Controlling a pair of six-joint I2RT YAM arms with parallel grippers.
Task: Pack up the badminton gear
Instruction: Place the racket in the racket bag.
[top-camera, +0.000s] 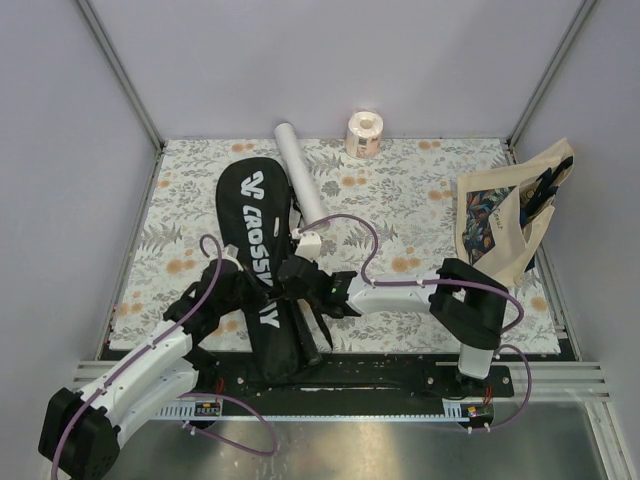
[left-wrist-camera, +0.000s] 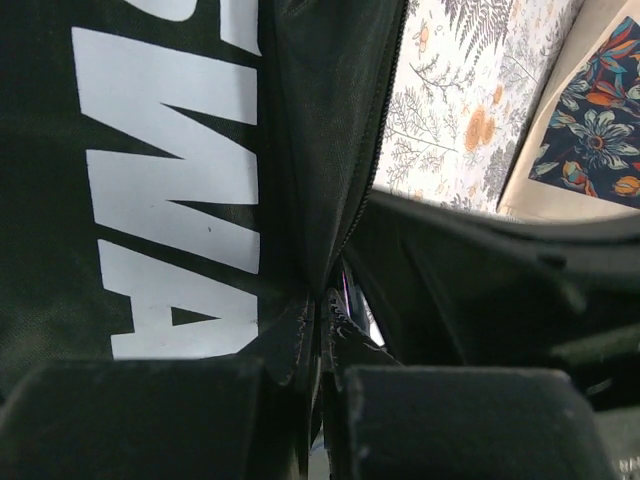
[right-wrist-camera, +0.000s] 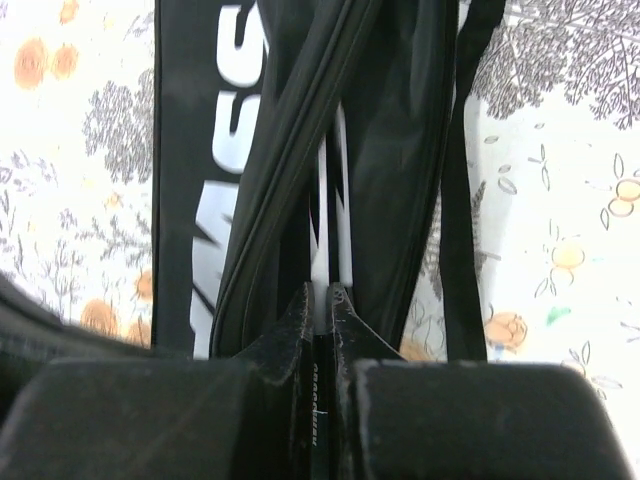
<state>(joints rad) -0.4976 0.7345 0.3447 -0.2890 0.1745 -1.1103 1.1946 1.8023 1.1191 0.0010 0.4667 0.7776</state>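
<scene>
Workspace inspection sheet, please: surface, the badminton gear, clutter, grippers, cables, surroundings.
Surface: floral mat, lying flat.
Job's things: bag lies lengthwise, zip partly open, white racket shafts showing inside; tube lies outside, beside the bag's far end.
Clutter: roll stands on end at the far edge; tote leans at the right wall.
Grippers: left gripper shut on the bag's zip edge; right gripper shut at the bag's opening, grip unclear.
Cables: purple cables loop along both arms.
Surroundings: pale walls; metal frame rails and a strip of floor at the near edge.
</scene>
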